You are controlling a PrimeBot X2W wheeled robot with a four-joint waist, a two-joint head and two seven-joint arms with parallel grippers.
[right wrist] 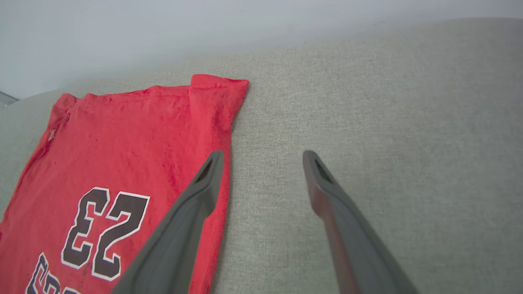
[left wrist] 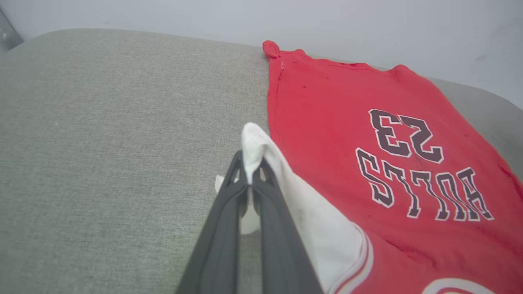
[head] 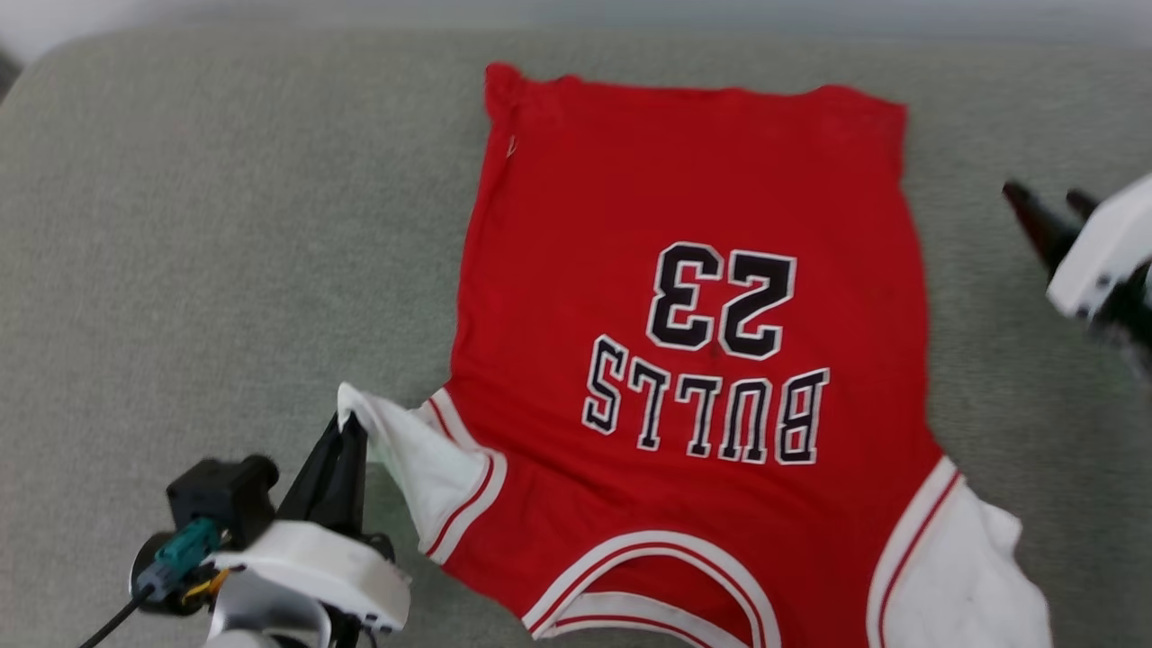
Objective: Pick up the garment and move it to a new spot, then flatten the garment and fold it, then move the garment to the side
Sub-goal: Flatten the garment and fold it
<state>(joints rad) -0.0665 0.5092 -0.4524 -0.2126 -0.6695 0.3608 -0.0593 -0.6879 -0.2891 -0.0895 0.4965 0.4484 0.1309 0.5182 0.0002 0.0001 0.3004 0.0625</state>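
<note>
**Item 1: garment** point(head: 693, 180) point(left wrist: 327, 122) point(right wrist: 122, 143). Red T-shirt with white sleeves and red-and-white stripe trim. It is laid spread out, printed face up, on the grey fabric surface point(head: 225, 225) point(left wrist: 102, 122) point(right wrist: 388, 122). The hem is placed at the far side and the neckline point(head: 657, 576) nearest the robot. The black lettering point(head: 702, 414) "BULLS" and "23" is therefore read upside down in the head view. The far left hem corner is bunched into a small lump. The right sleeve point(head: 954, 558) is spread at the near right and is cut off by the frame edge.

**Item 2: left gripper** point(head: 351, 427) point(left wrist: 250, 163). Its 2 dark fingers are clamped together on the tip of the left sleeve point(head: 423, 459) point(left wrist: 310, 212). The sleeve is drawn up into a peak, and a white tuft is seen above the fingertips.

**Item 3: right gripper** point(head: 1044, 196) point(right wrist: 263, 159). Its 2 fingers are spread wide and nothing is held. It is seen at the right of the head view, apart from the garment's right side edge.

**Item 4: wall** point(left wrist: 367, 24). Pale and plain, it is seen beyond the surface's far edge.
</note>
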